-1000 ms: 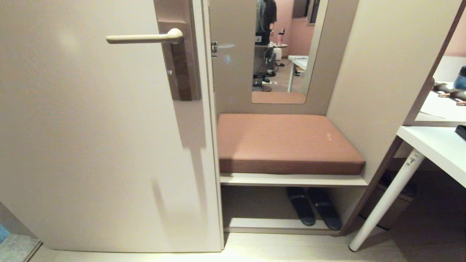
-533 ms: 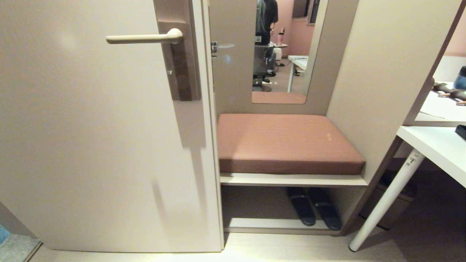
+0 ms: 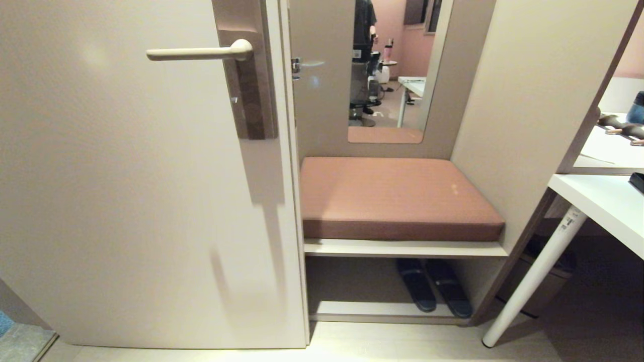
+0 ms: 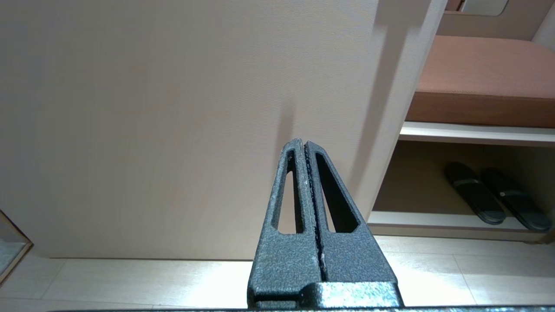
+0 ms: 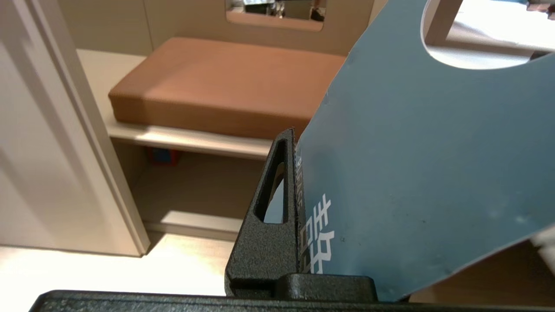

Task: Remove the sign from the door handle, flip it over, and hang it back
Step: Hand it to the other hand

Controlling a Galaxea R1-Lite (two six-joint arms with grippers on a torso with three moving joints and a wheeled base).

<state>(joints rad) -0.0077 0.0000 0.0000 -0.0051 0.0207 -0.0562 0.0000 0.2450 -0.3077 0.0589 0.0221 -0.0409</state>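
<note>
Sign (image 5: 416,164) clamped in right hand (image 5: 299,143); door handle (image 3: 201,52) bare.

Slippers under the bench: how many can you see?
2. Both slippers lie side by side on the low shelf under the cushioned bench: one nearer the door, one beside it. None seems hidden.

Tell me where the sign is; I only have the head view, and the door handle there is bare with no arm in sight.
Observer: The right gripper is shut on the sign, seen in the right wrist view.
Operator: Which part is gripped?
Observer: The end with the white character; the large hole is at the far end, away from the fingers.
Operator: And the left arm?
Observer: The left gripper is shut and empty, low down, pointing at the door.
</note>
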